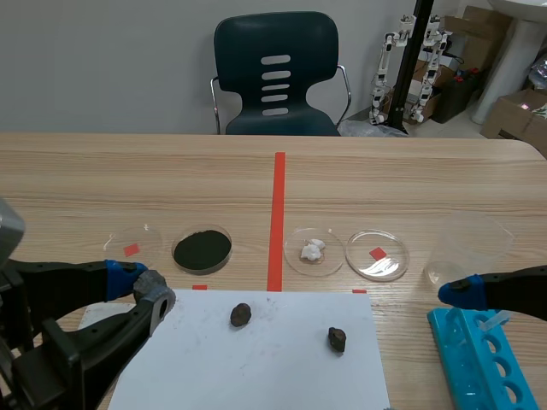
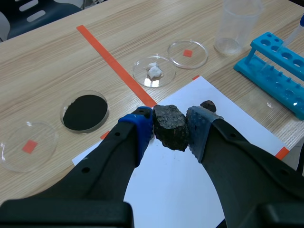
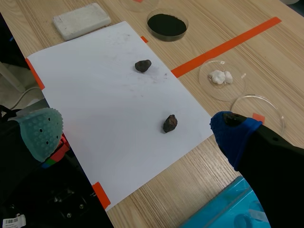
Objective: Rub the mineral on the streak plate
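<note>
Pressed on a dark grey, rough, faintly glittering mineral lump (image 2: 169,130): the left pincer (image 2: 170,124), blue pad on one side, grey pad on the other, lump filling the gap. Held over a white paper sheet (image 2: 161,190) on the pale wooden counter (image 1: 128,171); contact with anything below not discernible. Ahead of that pincer, a round clear dish of black powder (image 2: 85,112) and a clear dish with white crumbs (image 2: 153,72). Right pincer (image 3: 134,132) spread wide, gripping nothing, next to a turquoise plastic tube rack (image 1: 479,359). Beyond its fingers, a small brown stone (image 3: 170,123) on the sheet; farther ahead, a second brown stone (image 3: 143,65). Well ahead of it, just past the sheet's far edge, a white rectangular streak plate (image 3: 80,21), flat on the counter.
</note>
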Robot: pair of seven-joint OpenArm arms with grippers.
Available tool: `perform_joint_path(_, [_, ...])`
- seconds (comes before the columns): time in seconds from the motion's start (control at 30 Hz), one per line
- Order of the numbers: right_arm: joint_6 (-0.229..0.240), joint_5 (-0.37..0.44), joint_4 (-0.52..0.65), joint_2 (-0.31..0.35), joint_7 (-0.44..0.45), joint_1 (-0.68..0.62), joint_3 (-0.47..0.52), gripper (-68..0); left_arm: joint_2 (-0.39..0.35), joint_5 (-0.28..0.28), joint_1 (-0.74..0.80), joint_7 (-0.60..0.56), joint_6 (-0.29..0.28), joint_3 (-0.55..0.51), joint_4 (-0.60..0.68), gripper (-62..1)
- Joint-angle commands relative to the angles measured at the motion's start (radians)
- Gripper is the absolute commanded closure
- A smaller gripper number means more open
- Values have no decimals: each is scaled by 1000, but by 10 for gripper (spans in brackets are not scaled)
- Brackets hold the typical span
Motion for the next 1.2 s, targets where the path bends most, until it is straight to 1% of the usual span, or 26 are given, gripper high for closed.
perform_joint_path(0.0, [0, 11, 3, 13, 11, 1, 1, -679, 2, -7, 0, -14, -2, 7, 16, -141])
perform_joint_path(0.77, [0, 11, 3, 13, 11, 1, 1, -679, 2, -7, 0, -13, -2, 7, 16, -141])
perform_joint_path(0.87, [0, 11, 3, 13, 11, 1, 1, -679, 3, -7, 0, 5, -2, 7, 16, -141])
perform_joint_path(0.93, [0, 11, 3, 13, 11, 1, 1, -679, 8, -7, -5, 44, 7, 8, 16, -141])
perform_joint_path(1.0, [0, 11, 3, 13, 11, 1, 1, -679, 15, -20, -20, 108, 31, 9, 14, -141])
perform_joint_path(1.1, [0, 11, 3, 13, 11, 1, 1, -679, 34, -42, -57, 244, 64, 10, 5, -141])
perform_joint_path(1.17, [0, 11, 3, 13, 11, 1, 1, -679, 48, -42, -90, 337, 79, 10, -11, -141])
